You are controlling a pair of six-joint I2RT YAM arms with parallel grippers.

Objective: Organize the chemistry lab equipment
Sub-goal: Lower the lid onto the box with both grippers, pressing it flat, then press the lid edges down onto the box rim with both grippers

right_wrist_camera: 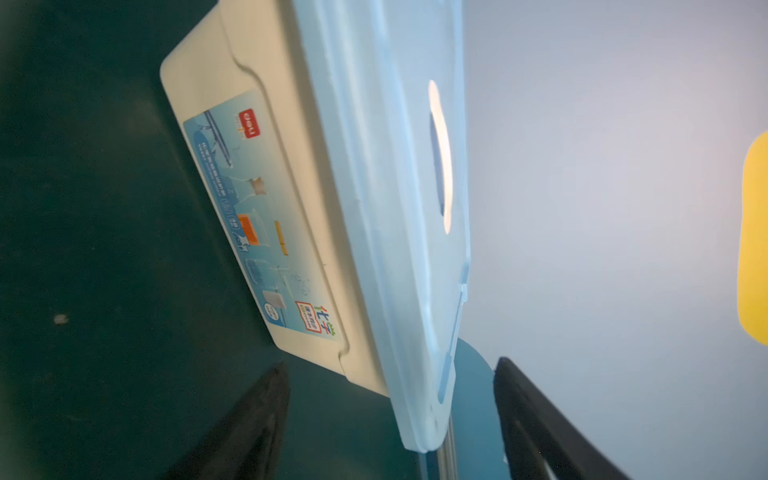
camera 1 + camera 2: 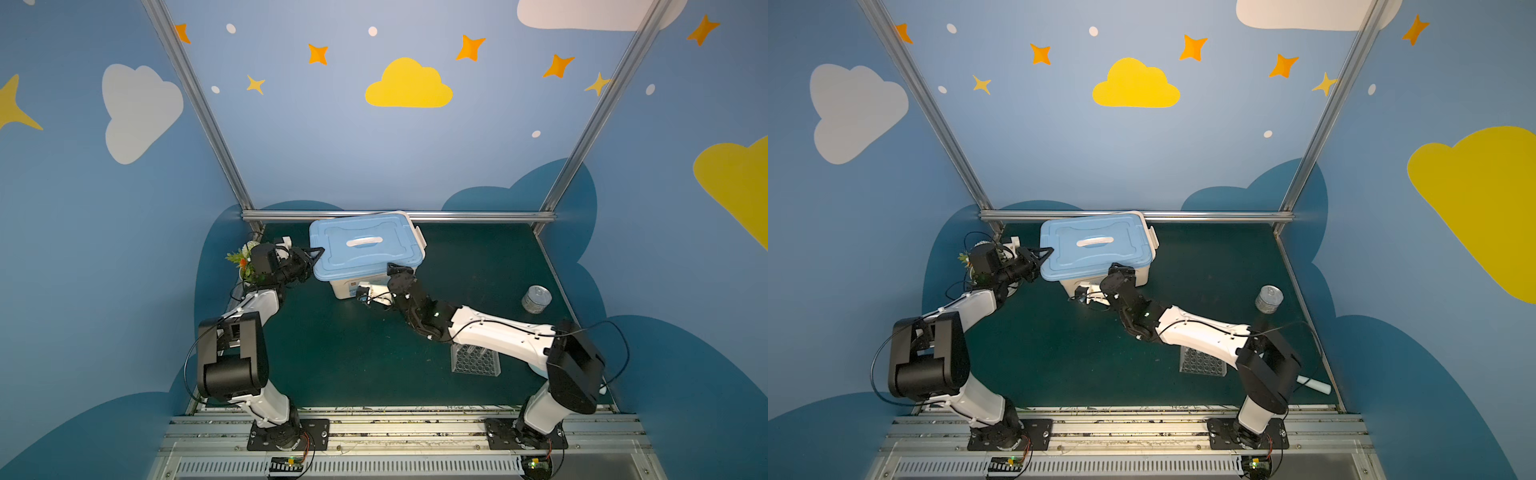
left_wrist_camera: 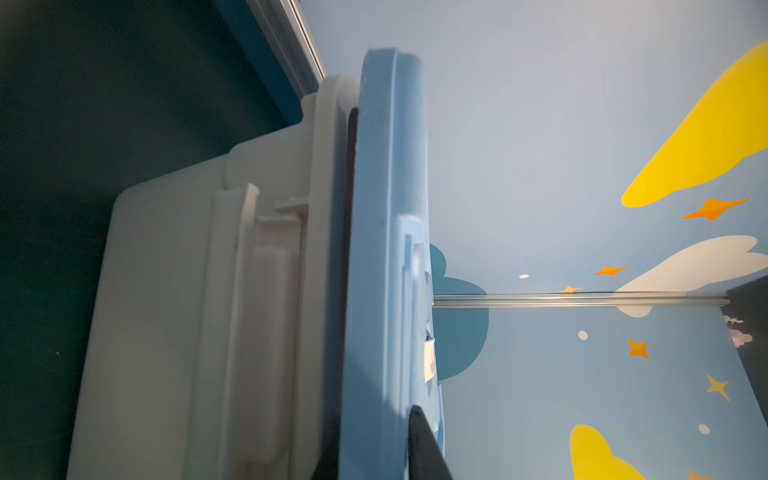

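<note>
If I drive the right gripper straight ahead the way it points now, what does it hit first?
Most likely the blue lid. Its overhanging corner lies just ahead, in line with the gap between the open jaws of the right gripper, with the white box under it. Depth is hard to judge.

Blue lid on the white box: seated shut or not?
Not seated. The lid lies skewed over the box; the left wrist view shows a dark gap under it. The left gripper pinches its edge.

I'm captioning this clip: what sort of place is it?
Probably a robot demo booth: left arm and right arm mounted on a rail, walls painted with clouds and stars, a clear holed rack and blue-lidded box on a green mat.
</note>
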